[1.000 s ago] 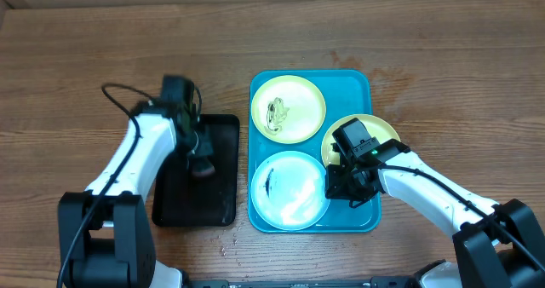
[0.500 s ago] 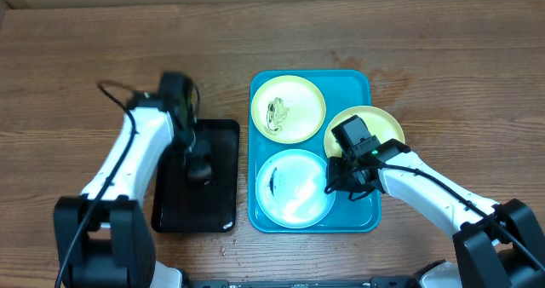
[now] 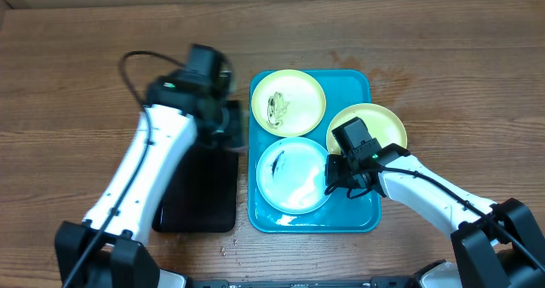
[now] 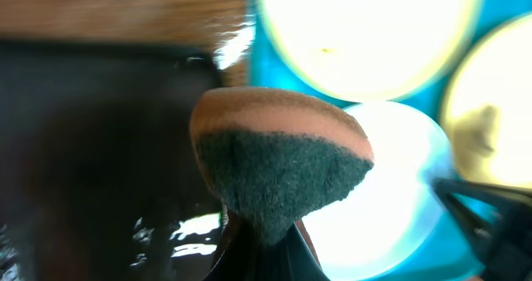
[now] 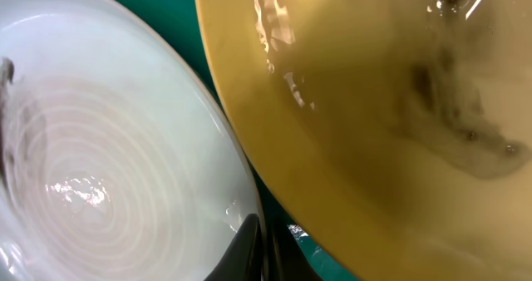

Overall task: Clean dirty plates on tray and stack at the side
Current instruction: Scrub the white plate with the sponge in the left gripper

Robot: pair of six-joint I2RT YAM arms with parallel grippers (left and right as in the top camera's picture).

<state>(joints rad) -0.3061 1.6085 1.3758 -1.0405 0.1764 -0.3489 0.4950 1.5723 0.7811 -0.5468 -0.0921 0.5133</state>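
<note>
The turquoise tray (image 3: 362, 88) holds three plates. A yellow-green plate (image 3: 288, 103) with a smear is at its back left. A second yellow-green plate (image 3: 375, 126) overhangs the tray's right rim; it shows smeared in the right wrist view (image 5: 399, 106). The light-blue plate (image 3: 289, 177) lies at the front, tilted, with a dark smear. My right gripper (image 3: 334, 175) is shut on its right rim (image 5: 249, 244). My left gripper (image 3: 228, 122) is shut on an orange and dark-green sponge (image 4: 278, 165), held at the tray's left edge.
A black tray (image 3: 200, 190) lies left of the turquoise tray, partly under my left arm. Bare wooden table surrounds both trays.
My left gripper has moved from over the black tray up and right to the turquoise tray's left edge with the sponge. My right gripper has pulled the light-blue plate back.
</note>
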